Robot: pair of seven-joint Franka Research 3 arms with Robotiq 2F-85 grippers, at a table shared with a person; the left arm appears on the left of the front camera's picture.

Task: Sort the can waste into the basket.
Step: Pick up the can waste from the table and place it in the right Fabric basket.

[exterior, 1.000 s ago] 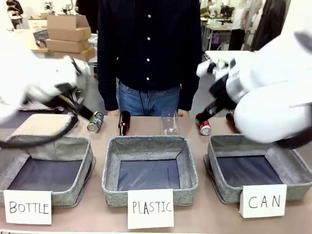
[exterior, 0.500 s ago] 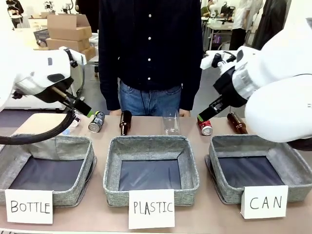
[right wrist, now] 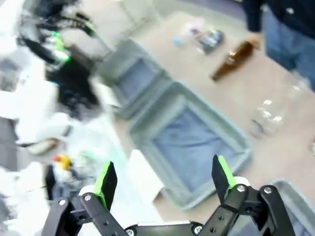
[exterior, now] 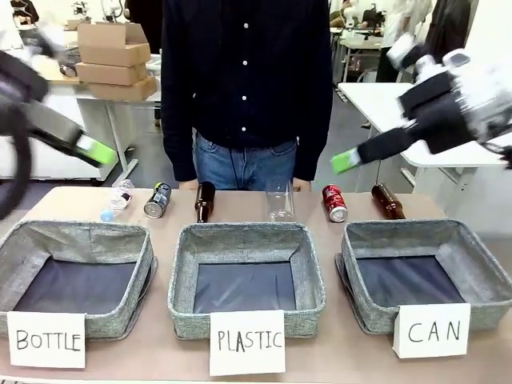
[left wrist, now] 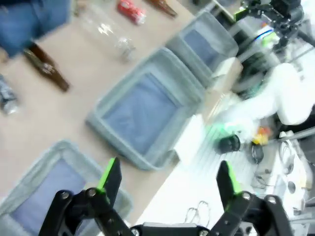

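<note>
A red can (exterior: 334,202) lies on the table behind the grey basket (exterior: 424,229) that carries the white CAN card (exterior: 433,330). Second from the left in the row lies a black and silver can (exterior: 157,199). My left gripper (exterior: 96,150) hangs high at the left, blurred, well clear of both cans. Its wrist view shows the jaws open and empty (left wrist: 167,179), with the red can (left wrist: 131,11) far off. My right gripper (exterior: 346,162) hovers above the red can, open and empty (right wrist: 163,179); the black can (right wrist: 210,40) lies far from it.
Two like baskets carded BOTTLE (exterior: 76,234) and PLASTIC (exterior: 246,230) stand left and centre. Brown bottles (exterior: 204,201) (exterior: 388,200), a clear plastic cup-like bottle (exterior: 279,200) and a crushed plastic bottle (exterior: 116,200) share the far row. A person (exterior: 244,88) stands at the far edge.
Both arms have swung up and outward, away from the far row of waste. Cans, bottles and baskets stay where they were.
</note>
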